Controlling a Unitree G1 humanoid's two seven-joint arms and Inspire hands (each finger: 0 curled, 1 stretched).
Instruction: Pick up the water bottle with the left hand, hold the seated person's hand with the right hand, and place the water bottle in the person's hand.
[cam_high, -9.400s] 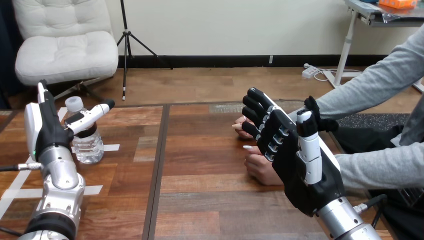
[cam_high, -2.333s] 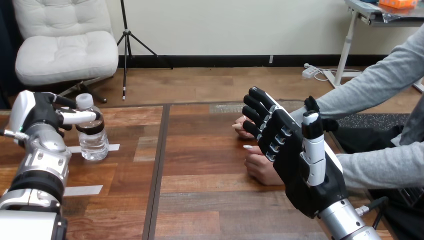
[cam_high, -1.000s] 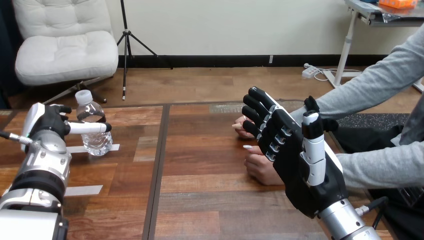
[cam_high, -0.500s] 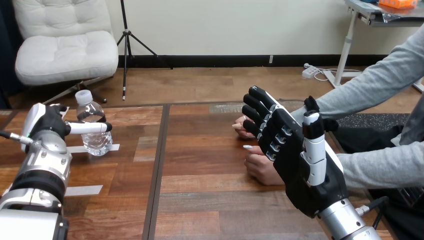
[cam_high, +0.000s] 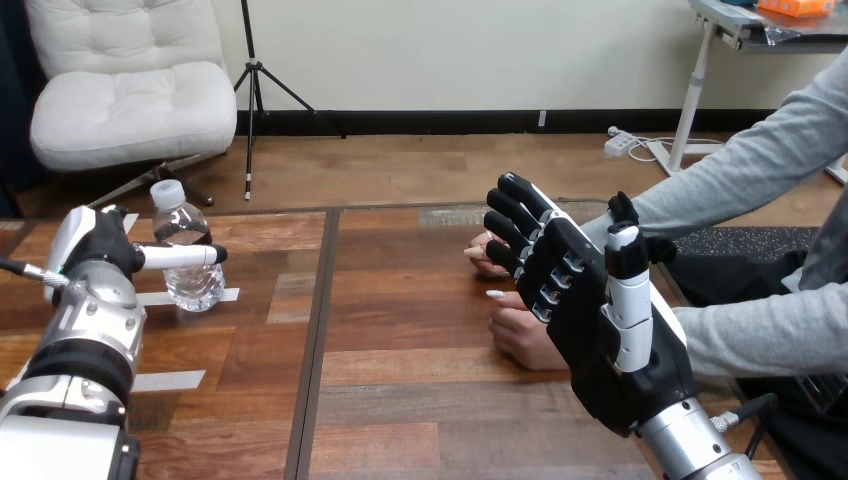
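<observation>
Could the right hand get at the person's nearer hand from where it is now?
Probably yes: the right hand is open and raised just beside the person's nearer hand, and nothing lies between them.

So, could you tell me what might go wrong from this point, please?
1. The water bottle leans in the left robot hand, which grips only its upper part. It may slip or tip when lifted.
2. The right robot hand is open, raised in front of the person's hands and curled round neither. The bottle could arrive before any hand is held ready to take it.
</observation>
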